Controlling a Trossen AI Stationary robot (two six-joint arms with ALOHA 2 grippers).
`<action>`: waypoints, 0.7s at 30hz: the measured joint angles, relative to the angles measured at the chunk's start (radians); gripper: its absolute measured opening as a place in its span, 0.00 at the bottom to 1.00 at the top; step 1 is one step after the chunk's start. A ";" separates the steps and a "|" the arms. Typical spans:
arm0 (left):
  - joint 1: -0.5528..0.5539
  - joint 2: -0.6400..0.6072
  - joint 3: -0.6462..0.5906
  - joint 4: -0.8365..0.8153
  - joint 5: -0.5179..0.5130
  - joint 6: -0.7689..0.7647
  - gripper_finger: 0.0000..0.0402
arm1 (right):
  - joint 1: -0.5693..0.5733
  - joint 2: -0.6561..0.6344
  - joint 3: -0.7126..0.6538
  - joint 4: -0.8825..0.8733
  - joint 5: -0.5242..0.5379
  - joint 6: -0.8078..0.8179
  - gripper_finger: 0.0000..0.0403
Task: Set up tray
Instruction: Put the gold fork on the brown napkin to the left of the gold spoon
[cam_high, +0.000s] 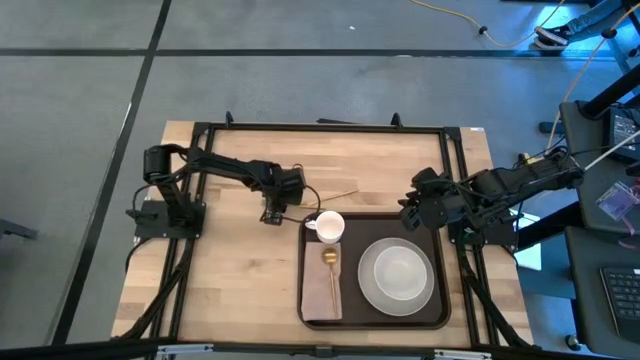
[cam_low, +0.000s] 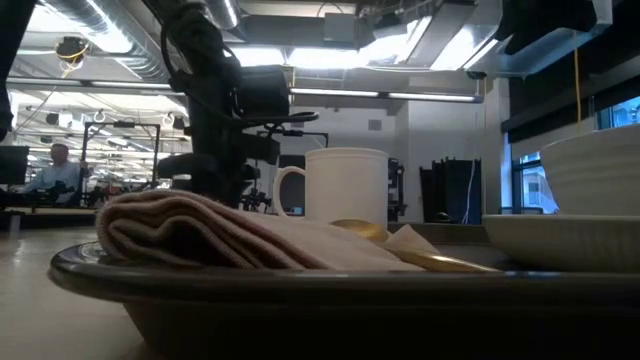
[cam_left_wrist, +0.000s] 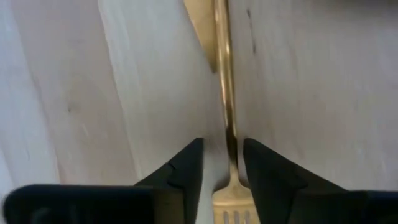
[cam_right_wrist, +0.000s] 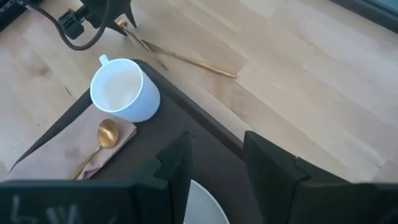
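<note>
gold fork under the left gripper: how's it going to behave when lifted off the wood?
The gold fork looks like thin polished metal, so probably stiff but slippery between the left gripper fingers. It lies flat on the table, leaving little to get under. The grip sits near the tines with the long handle beyond, so it may pivot or droop once raised.

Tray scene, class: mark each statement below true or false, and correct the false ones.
1. The mug stands on the tray. True.
2. The spoon lies on the bare table. False: it lies on the napkin in the tray.
3. The left hand straddles a gold fork on the table. True.
4. The plate is outside the tray. False: it sits in the tray.
5. The right hand holds the mug. False: it is open, holding nothing.
</note>
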 joint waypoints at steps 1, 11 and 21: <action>0.000 0.001 0.000 0.000 0.003 0.004 0.25 | 0.000 0.000 0.000 0.000 0.000 0.000 0.36; -0.001 0.002 -0.001 0.006 0.006 0.006 0.02 | 0.000 0.000 0.000 0.000 0.000 0.000 0.36; 0.007 -0.106 -0.008 -0.030 -0.065 0.011 0.01 | 0.000 0.000 0.000 0.000 -0.001 -0.001 0.36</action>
